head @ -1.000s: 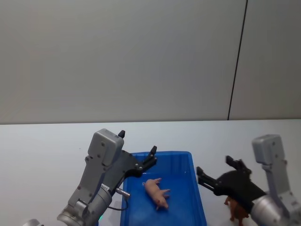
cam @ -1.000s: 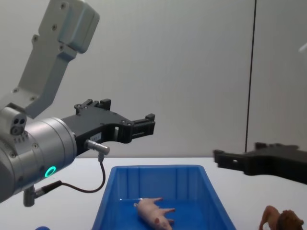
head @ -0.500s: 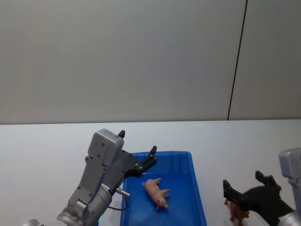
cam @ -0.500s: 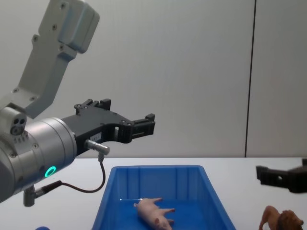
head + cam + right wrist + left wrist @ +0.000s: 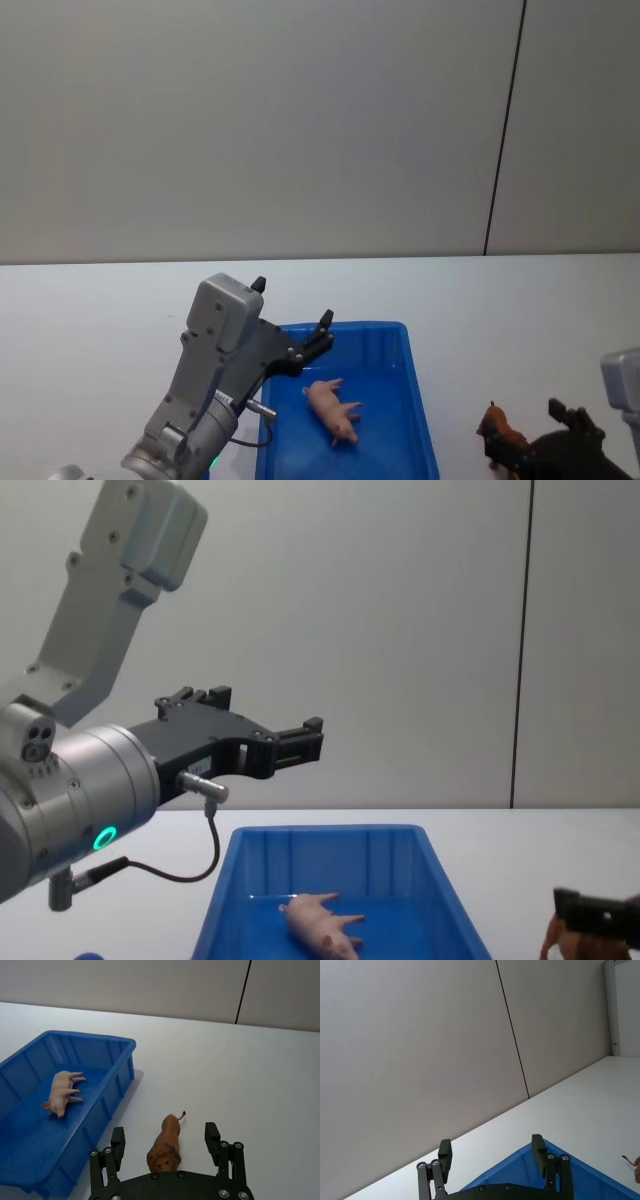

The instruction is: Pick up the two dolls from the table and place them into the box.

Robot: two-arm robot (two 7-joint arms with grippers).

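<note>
One pig (image 5: 333, 410) lies in the single blue box (image 5: 424, 425). One lion (image 5: 165, 1147) stands on the counter (image 5: 250, 1085) between my right gripper (image 5: 165, 1133)'s wide fingers. My left gripper (image 5: 491, 1144) is spread wide too.

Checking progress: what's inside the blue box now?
The pig lies on its side on the box floor. The lion stands outside, at the open right gripper. The left arm covers part of the box's left wall.
</note>
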